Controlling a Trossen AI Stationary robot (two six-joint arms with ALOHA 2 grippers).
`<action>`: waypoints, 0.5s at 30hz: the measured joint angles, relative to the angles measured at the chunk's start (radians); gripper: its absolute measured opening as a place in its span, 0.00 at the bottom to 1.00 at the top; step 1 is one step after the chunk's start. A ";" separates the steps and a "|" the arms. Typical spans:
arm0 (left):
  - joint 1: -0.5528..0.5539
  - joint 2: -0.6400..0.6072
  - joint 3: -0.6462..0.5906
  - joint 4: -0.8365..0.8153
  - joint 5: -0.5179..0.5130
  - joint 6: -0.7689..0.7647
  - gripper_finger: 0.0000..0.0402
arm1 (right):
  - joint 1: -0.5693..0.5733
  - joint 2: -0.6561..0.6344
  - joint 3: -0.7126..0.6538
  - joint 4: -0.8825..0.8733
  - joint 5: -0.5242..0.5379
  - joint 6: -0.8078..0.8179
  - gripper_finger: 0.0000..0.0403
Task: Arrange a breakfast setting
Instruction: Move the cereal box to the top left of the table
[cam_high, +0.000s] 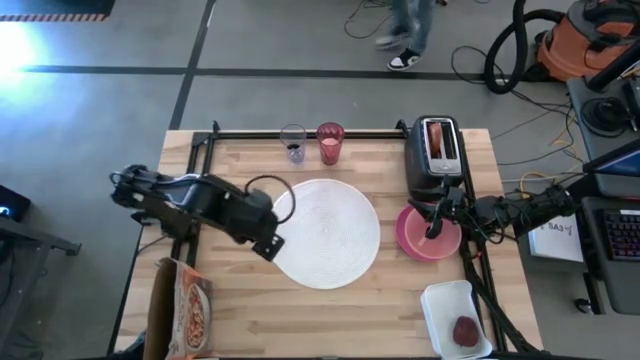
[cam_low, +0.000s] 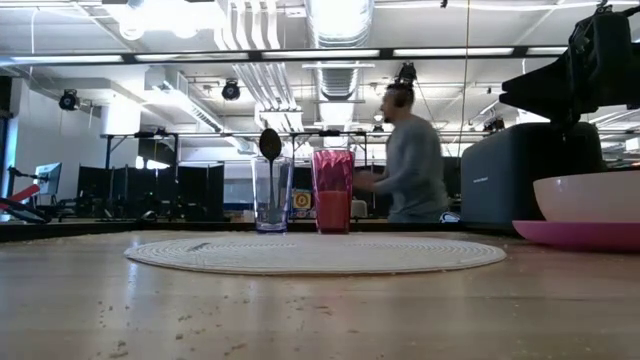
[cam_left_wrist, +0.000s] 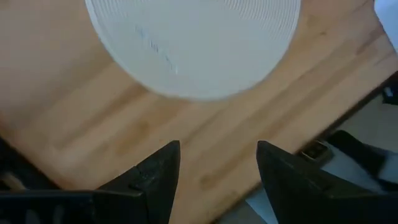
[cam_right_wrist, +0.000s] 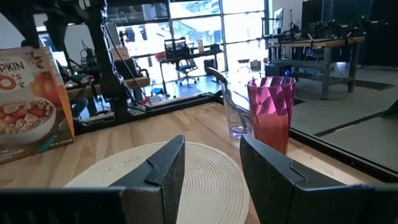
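The big white round disc (cam_high: 326, 233) lies at tabletop centre. The left gripper (cam_high: 268, 246) hovers at its 9 o'clock edge, jaws parted, empty. The right gripper (cam_high: 436, 222), jaws parted, hangs over the translucent pink bowl (cam_high: 415, 229) at 3 o'clock.

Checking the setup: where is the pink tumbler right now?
In the high view the tumbler stands at the table's far edge, beside a clear glass on its left, beyond the white disc.

bright overhead lights, left wrist view blurry
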 joint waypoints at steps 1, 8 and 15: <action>-0.013 -0.014 -0.006 0.000 0.010 -0.038 0.49 | 0.000 0.000 0.000 0.000 0.000 0.000 0.36; -0.081 -0.089 -0.033 0.000 0.214 -0.244 0.49 | 0.000 0.000 0.000 0.000 0.000 -0.002 0.36; -0.152 -0.137 -0.032 0.000 0.552 -0.464 0.49 | 0.000 0.000 0.000 0.000 0.000 0.000 0.36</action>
